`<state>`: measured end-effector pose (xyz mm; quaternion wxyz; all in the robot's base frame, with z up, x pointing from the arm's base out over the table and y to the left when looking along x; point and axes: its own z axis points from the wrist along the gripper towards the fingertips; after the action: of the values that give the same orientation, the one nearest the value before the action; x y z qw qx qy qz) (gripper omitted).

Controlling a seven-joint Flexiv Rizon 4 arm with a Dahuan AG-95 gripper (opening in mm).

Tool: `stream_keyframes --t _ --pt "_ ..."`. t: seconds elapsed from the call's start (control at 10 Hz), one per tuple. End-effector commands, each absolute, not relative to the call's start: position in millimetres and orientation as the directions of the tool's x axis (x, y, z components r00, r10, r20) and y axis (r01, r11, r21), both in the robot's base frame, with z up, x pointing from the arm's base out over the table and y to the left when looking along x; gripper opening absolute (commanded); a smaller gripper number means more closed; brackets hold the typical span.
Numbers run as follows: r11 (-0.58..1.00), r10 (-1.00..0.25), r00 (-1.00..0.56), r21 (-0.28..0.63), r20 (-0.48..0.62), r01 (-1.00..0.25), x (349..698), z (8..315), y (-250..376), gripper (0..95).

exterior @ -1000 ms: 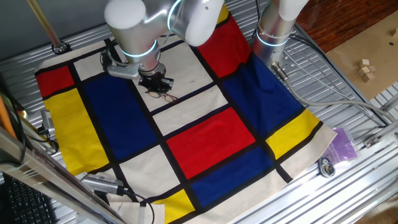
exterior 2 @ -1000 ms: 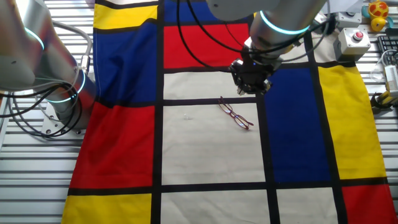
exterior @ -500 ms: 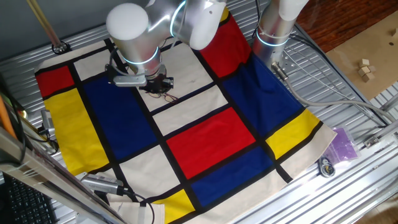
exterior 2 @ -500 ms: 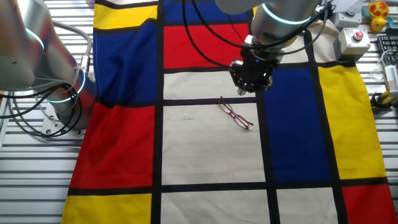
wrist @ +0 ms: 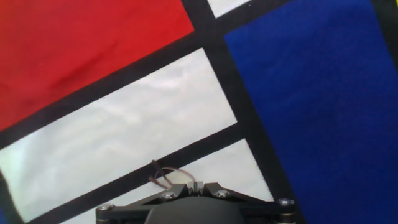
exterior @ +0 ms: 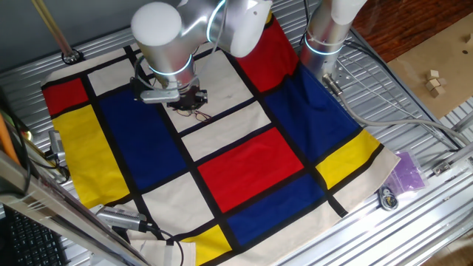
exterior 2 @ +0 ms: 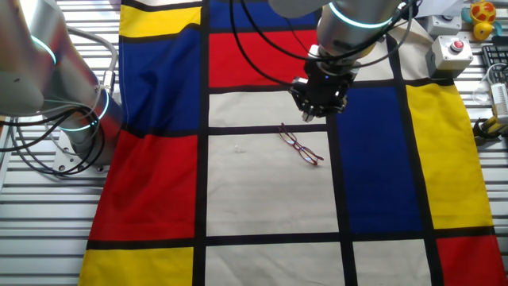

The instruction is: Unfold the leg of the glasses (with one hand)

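The glasses (exterior 2: 300, 144) are small, thin and reddish-brown, and lie folded on a white square of the checked cloth. The leg cannot be told apart from the frame. My gripper (exterior 2: 312, 116) hangs some way above the cloth at the glasses' far end, not touching them. In the hand view its fingers (wrist: 198, 185) are pressed together with nothing between them, and one end of the glasses (wrist: 166, 175) shows just beyond the tips. In one fixed view my gripper (exterior: 186, 102) covers part of the glasses (exterior: 201, 115).
A checked cloth (exterior 2: 262, 199) of red, blue, yellow and white squares covers the table. A second robot base (exterior 2: 79, 119) stands at the cloth's left edge. A box with a red button (exterior 2: 452, 52) and cables sit at the far right.
My gripper has turned slightly. The glasses have not moved.
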<state>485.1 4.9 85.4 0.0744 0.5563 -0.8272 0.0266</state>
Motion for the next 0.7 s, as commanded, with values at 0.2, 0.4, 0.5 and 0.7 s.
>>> stream_keyframes --t 0.2,0.4,0.5,0.7 --pt "0.269 -0.949 -0.261 0.018 0.175 -0.963 483.6 86.7 3.8 0.0" --pt "0.26 -0.951 -0.253 0.017 0.18 -0.965 483.6 86.7 3.8 0.0" --pt "0.25 -0.953 -0.243 0.017 0.182 -0.968 483.6 86.7 3.8 0.0" --pt "0.228 -0.958 -0.221 0.021 0.181 -0.973 483.6 86.7 3.8 0.0"
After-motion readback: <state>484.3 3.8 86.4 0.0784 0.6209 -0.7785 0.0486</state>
